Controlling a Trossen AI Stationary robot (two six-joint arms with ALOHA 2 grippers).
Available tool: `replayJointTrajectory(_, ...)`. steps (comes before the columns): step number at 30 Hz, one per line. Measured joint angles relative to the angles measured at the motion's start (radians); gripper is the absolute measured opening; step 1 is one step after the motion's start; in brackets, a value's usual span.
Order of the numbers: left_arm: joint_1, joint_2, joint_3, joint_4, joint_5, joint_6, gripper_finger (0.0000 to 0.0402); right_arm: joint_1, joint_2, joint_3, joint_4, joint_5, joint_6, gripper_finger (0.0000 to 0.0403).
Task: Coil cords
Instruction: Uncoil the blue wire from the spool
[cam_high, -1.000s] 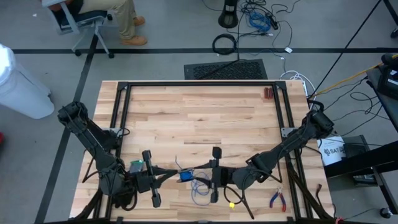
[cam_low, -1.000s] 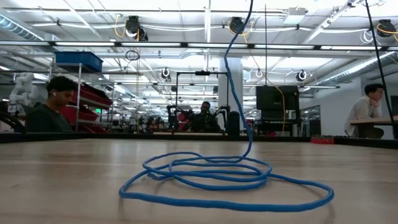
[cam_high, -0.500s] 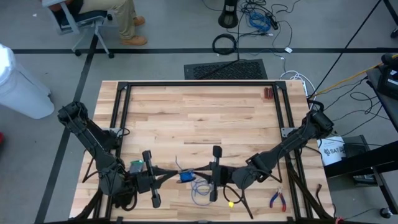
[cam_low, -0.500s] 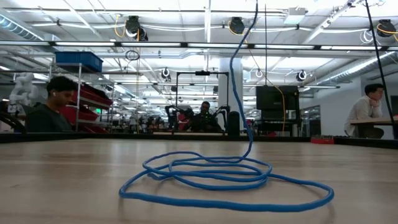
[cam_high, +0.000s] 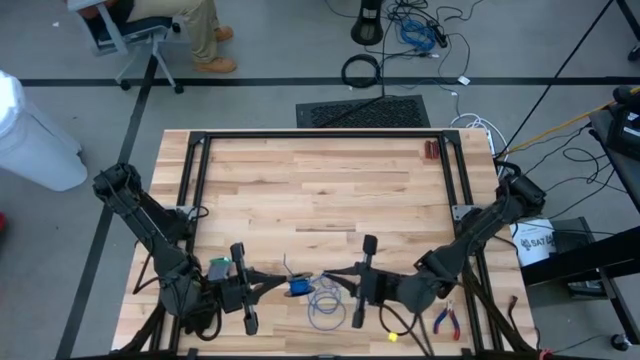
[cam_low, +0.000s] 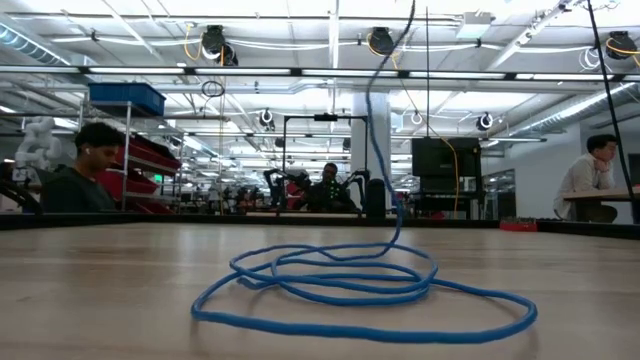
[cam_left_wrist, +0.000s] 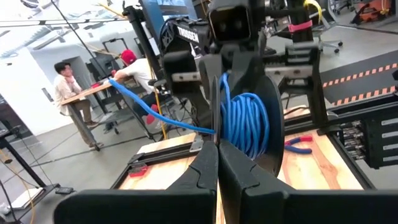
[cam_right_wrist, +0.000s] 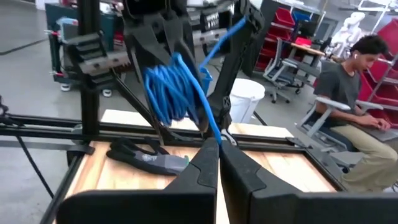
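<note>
The cords are one thin blue wire. Part of it is wound into a small coil (cam_high: 298, 287), which hangs at the tips of my left gripper (cam_high: 283, 284), shut, above the table's near middle. My right gripper (cam_high: 333, 282) faces it from the right and is shut on a strand that leaves the coil. The coil (cam_right_wrist: 168, 87) shows plainly in the right wrist view and again, as a coil (cam_left_wrist: 245, 124), past my left gripper (cam_left_wrist: 217, 146). The remaining wire lies in loose loops (cam_low: 360, 285) on the table, with one strand rising out of them. My left gripper holds the coil by one side (cam_left_wrist: 231, 127) at its shut fingertips, level, from the table's left. The coil's loops stand upright, clear of the table. How the wire lies between the fingers is hidden by the fingers themselves. My right gripper (cam_right_wrist: 217, 149) pinches a single strand (cam_right_wrist: 210, 127) between its two fingers, close to the coil. The fingers come level from the table's right. The strand runs up from the fingertips to the coil, lifted clear.
Red-handled pliers (cam_high: 446, 322) lie near the front right edge, a small yellow thing (cam_high: 393, 337) on my right arm's cable. A black glove (cam_right_wrist: 146, 158) lies under my left arm. A black frame (cam_high: 320, 135) rims the table. People sit beyond the table.
My right gripper has shut on the strand beside the coil and has drawn back toward the table's right edge, rising a little. The strand that climbs from the loops on the table has swayed; the loops themselves have stayed in place.
</note>
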Motion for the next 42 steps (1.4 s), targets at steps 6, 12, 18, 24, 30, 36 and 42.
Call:
replayJointTrajectory(6, 0.023, 0.000, 0.000, 0.000, -0.025, 0.000, 0.0002, 0.022, -0.012, 0.000, 0.021, -0.050, -0.038, 0.0000)
replayJointTrajectory(12, 0.061, 0.000, -0.008, -0.023, -0.059, -0.035, 0.0002, 0.011, -0.012, 0.000, 0.057, -0.222, -0.071, 0.0000)
replayJointTrajectory(18, 0.066, 0.005, -0.012, -0.022, -0.064, -0.035, 0.0002, 0.011, -0.012, 0.000, 0.062, -0.220, -0.078, 0.0000)
replayJointTrajectory(24, 0.083, 0.016, -0.012, -0.022, -0.101, -0.036, 0.0002, 0.010, -0.012, 0.000, 0.083, -0.246, -0.074, 0.0000)
replayJointTrajectory(30, 0.104, 0.028, -0.013, -0.020, -0.102, -0.056, 0.0002, 0.006, -0.002, 0.000, 0.080, -0.247, -0.074, 0.0000)
replayJointTrajectory(36, 0.106, 0.028, -0.008, -0.009, -0.108, -0.082, 0.0002, -0.024, 0.051, 0.000, 0.077, -0.250, -0.076, 0.0000)
replayJointTrajectory(42, 0.106, 0.028, -0.007, -0.003, -0.108, -0.087, 0.0002, -0.072, 0.088, 0.000, 0.078, -0.319, -0.035, 0.0000)
